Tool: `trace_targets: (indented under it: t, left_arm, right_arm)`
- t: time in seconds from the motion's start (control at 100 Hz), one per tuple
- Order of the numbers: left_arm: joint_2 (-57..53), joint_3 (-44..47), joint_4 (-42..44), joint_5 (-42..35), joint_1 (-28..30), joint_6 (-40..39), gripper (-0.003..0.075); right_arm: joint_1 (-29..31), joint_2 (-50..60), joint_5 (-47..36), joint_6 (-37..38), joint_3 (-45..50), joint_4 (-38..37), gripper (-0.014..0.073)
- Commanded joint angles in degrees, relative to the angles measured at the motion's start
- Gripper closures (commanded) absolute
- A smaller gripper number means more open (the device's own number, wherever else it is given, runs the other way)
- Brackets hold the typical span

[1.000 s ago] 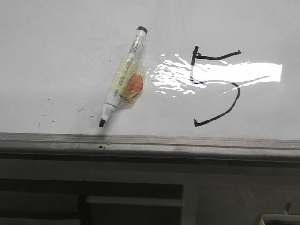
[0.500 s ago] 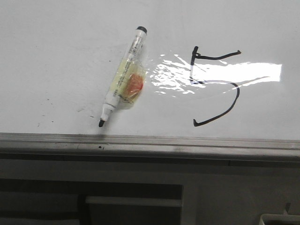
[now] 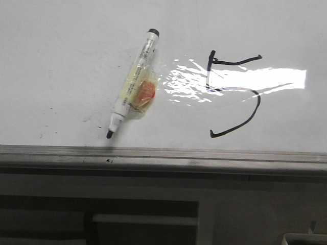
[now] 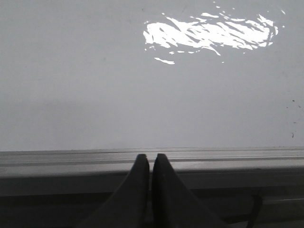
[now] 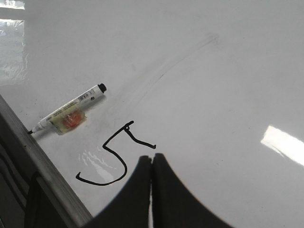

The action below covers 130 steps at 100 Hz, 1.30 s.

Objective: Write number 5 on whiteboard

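Observation:
The whiteboard (image 3: 61, 61) lies flat with a bright glare patch. The number 5 (image 3: 257, 105) is drawn on it in black line at the right of the front view and also shows in the right wrist view (image 5: 124, 167). A white marker (image 3: 134, 84) with yellow-orange tape lies uncapped on the board to the left of the 5, tip toward the grey edge strip (image 3: 163, 155). It also shows in the right wrist view (image 5: 66, 115). My right gripper (image 5: 152, 157) is shut and empty above the board beside the 5. My left gripper (image 4: 151, 156) is shut and empty over the edge strip (image 4: 71, 159).
Below the board's edge strip the front view shows a dark frame with a pale bar (image 3: 145, 219). A few tiny black specks (image 3: 51, 125) mark the board near its front left edge.
The front view has shifted very slightly; the marker and the 5 keep their places on the board. Nothing else has visibly moved.

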State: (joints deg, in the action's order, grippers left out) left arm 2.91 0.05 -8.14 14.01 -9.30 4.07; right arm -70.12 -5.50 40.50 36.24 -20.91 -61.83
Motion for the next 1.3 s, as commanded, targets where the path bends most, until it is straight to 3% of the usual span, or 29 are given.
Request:
trace_targets:
  t: [0.0,0.24,0.34,0.45,0.56,0.68,1.07,1.17,1.29]
  left_arm:
    - [0.57,1.26,-0.05,-3.91,0.1,-0.61,0.0741]
    - [0.57,1.26,-0.05,-3.91,0.1,-0.61,0.0741]
    - [0.57,1.26,-0.05,-3.91,0.1,-0.61,0.0741]
    - [0.57,1.26,-0.05,-3.91,0.1,-0.61,0.0741]
    - [0.57,1.26,-0.05,-3.91,0.1,-0.61,0.0741]
    - [0.57,1.26,-0.05,-3.91,0.1,-0.61,0.0741]
    - [0.57,1.26,-0.05,-3.91,0.1,-0.61,0.0741]
    - [0.57,1.26,-0.05,-3.91,0.1,-0.61,0.0741]
    - [0.57,1.26,-0.05,-3.91,0.1,-0.61,0.0741]
  right_arm:
    - [0.13,-1.32,-1.89,0.11,-1.26,-3.13,0.0637]
    - [0.13,-1.32,-0.27,0.11,-0.06,-3.29,0.0637]
    - [0.13,-1.32,2.23,0.21,2.17,-7.14,0.0637]
    - [1.69,-1.32,3.42,10.59,4.97,-11.02,0.0637]
    - [4.93,-1.32,2.17,13.35,6.27,-11.8,0.0637]
    - [11.43,-1.32,-0.28,13.35,6.7,-12.52,0.0637]
    - [42.02,-1.32,-13.31,12.91,6.7,-11.84,0.0637]
    - [49.42,-0.81,-17.75,9.21,6.7,-7.21,0.0637]
    - [57.11,-0.21,-25.75,-0.52,6.8,2.99,0.0637]
